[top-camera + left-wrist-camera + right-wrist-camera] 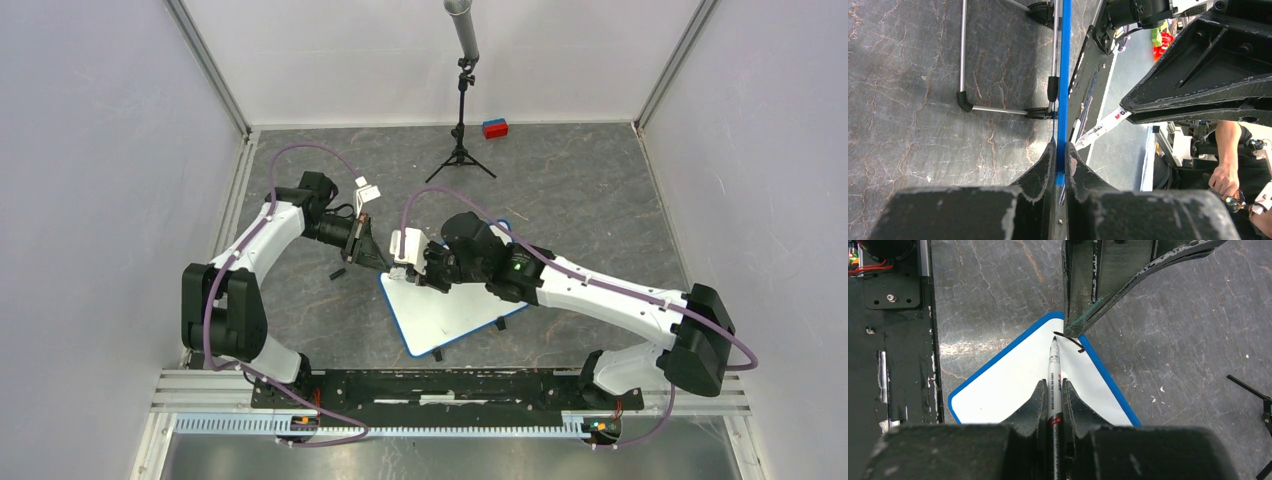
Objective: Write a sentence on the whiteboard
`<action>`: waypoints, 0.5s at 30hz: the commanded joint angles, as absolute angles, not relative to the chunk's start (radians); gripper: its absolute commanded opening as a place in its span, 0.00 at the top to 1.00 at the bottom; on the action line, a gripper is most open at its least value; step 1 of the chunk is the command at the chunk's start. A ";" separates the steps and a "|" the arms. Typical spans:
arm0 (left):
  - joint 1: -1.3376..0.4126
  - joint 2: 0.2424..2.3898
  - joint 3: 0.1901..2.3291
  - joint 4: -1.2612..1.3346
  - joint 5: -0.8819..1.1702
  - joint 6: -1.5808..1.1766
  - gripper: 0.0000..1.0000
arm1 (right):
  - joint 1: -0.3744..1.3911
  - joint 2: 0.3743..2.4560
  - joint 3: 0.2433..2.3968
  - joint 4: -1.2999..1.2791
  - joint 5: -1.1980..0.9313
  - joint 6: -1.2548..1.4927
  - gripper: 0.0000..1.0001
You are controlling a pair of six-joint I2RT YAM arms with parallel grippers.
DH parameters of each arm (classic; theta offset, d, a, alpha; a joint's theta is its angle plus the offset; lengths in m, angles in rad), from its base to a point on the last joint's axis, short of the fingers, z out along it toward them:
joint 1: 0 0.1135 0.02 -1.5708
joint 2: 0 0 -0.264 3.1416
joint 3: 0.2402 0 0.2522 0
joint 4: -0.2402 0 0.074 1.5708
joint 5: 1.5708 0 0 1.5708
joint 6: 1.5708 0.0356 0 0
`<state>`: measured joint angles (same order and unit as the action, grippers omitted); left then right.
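The whiteboard lies slanted on the table, white with a blue rim. My left gripper is shut on the rim at its far left corner; the left wrist view shows the blue edge pinched between both fingers. My right gripper is shut on a white marker, whose black tip sits at the board's surface near that corner. The sentence shows only as one short curved black stroke beside the tip, next to the left gripper's finger.
A small tripod with a grey cylinder on top stands at the back, with a red and blue block beside it. A small black piece lies left of the board. Black base rail runs along the near edge.
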<state>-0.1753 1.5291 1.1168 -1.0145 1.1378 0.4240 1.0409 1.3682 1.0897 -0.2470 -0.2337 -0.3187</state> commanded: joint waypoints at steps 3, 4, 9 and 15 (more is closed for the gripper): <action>-0.181 1.533 1.117 -0.995 1.172 0.470 0.97 | 1.048 1.363 1.113 -0.212 -0.228 -0.315 1.00; -0.181 1.533 1.117 -0.994 1.172 0.471 0.98 | 1.048 1.359 1.105 -0.214 -0.228 -0.314 1.00; -0.181 1.534 1.115 -0.994 1.170 0.473 0.97 | 1.048 1.338 1.062 -0.220 -0.235 -0.314 1.00; -0.181 1.532 1.113 -0.994 1.169 0.477 0.98 | 1.053 1.325 1.005 -0.231 -0.261 -0.314 1.00</action>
<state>-0.1753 1.5291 1.1168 -1.0138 1.1370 0.4274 1.0435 1.3556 1.0409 -0.2428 -0.2417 -0.3187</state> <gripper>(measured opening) 0.120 0.135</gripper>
